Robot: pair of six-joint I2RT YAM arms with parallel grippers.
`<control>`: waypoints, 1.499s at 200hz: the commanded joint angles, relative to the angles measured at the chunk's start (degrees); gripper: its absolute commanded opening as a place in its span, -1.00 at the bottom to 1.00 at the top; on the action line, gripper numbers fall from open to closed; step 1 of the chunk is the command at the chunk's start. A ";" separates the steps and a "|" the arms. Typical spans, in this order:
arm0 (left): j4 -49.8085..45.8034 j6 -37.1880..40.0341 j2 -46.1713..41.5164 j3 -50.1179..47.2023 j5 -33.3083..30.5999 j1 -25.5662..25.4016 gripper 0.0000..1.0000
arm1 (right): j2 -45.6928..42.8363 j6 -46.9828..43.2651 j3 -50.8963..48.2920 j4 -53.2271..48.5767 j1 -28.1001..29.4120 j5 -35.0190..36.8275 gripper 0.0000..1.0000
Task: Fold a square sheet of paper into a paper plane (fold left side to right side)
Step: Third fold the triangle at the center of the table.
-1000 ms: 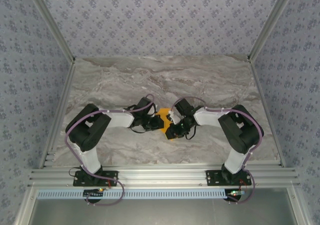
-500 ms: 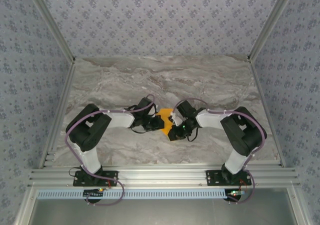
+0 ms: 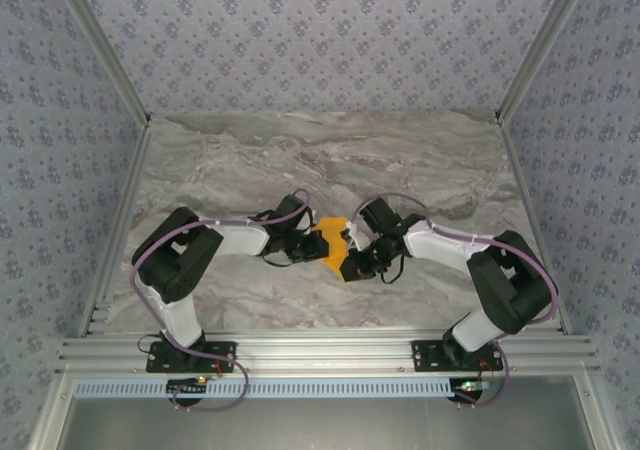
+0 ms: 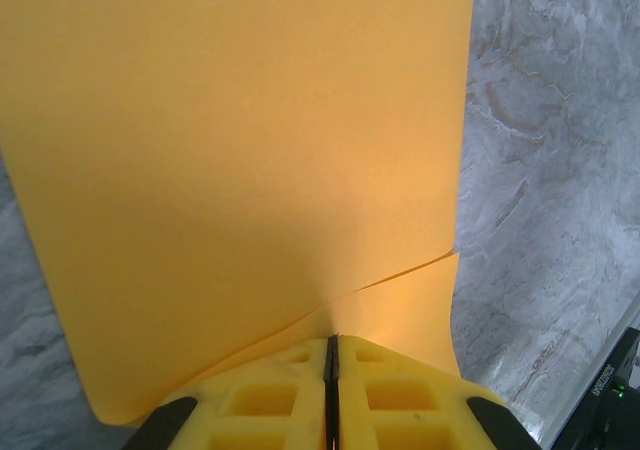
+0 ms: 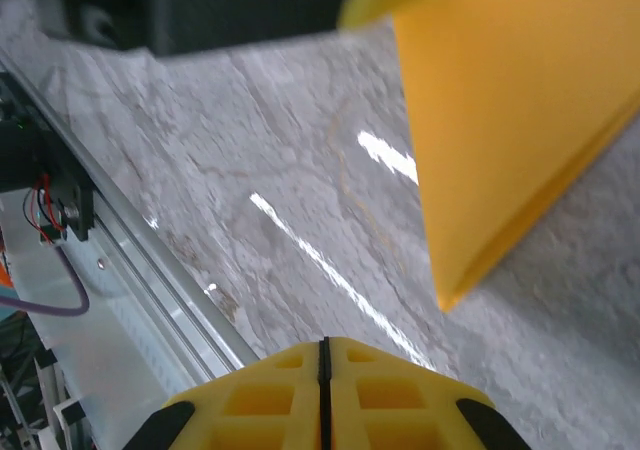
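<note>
You will find the square sheet of paper (image 3: 329,242) at the middle of the table (image 3: 300,160), between the two wrists, showing as a small creased orange shape rather than a flat square. From the top camera its long axis runs roughly near to far, leaning slightly, with one corner pointing toward the near edge; the shape is small there, so take that heading as approximate. In the left wrist view the paper spreads broadly away from the fingers, a second layer lies under the upper one, and a fold line rises toward the right. The left gripper (image 4: 331,342) is on the paper's left side, its yellow fingers pressed together over the sheet. The right gripper (image 5: 323,345) has its fingers closed flush against each other and grasps nothing. It hangs above bare marble, and the sheet's pointed corner sits ahead of it and to the right, apart from the fingertips. The left arm (image 3: 180,255) and the right arm (image 3: 510,285) both stand with elbows thrown outward and forearms reaching inward, so the wrists nearly meet over the paper. Open marble lies beyond the sheet toward the far wall and out to both sides. The aluminium rail (image 3: 320,350) bounds the near edge, to the left of the right gripper in its own view.
</note>
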 commanded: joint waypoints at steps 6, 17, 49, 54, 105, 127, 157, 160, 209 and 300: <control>-4.73 0.64 2.14 -0.35 -4.47 -0.17 -0.83 | 4.63 3.78 3.10 2.01 -0.35 2.32 -0.82; -4.60 0.62 2.14 -0.24 -4.37 -0.18 -0.83 | 6.84 4.65 3.74 2.71 -0.38 3.37 -0.84; -4.06 0.45 1.64 0.00 -3.54 -0.21 -0.83 | 10.72 5.37 4.04 1.86 -0.38 7.02 -0.87; -3.86 0.45 1.38 0.05 -3.42 -0.22 -0.82 | 11.02 5.35 3.83 1.70 -0.47 7.94 -0.88; -2.49 1.04 -5.00 -0.11 -3.39 -0.66 -0.71 | 13.36 5.14 0.95 -0.58 -0.70 13.75 -1.00; -1.62 0.31 -7.82 -1.30 -3.27 -1.96 -0.74 | 13.43 5.13 0.01 -0.77 -1.07 14.94 -1.00; 2.71 -2.36 -8.04 -3.29 -1.86 -4.17 -0.84 | 13.52 4.82 0.06 -0.71 -1.16 14.92 -1.00; 2.95 -2.52 -7.93 -3.37 -1.76 -4.48 -0.85 | 13.53 4.87 0.12 -0.67 -1.20 14.92 -1.00; 5.54 -3.92 -4.68 -3.59 -2.08 -7.25 -0.91 | 13.62 4.89 0.20 -0.56 -1.18 14.41 -1.00; 4.09 -5.60 -1.13 -4.64 -6.74 -7.57 -0.98 | 14.10 4.49 0.55 -1.49 -1.07 14.83 -1.00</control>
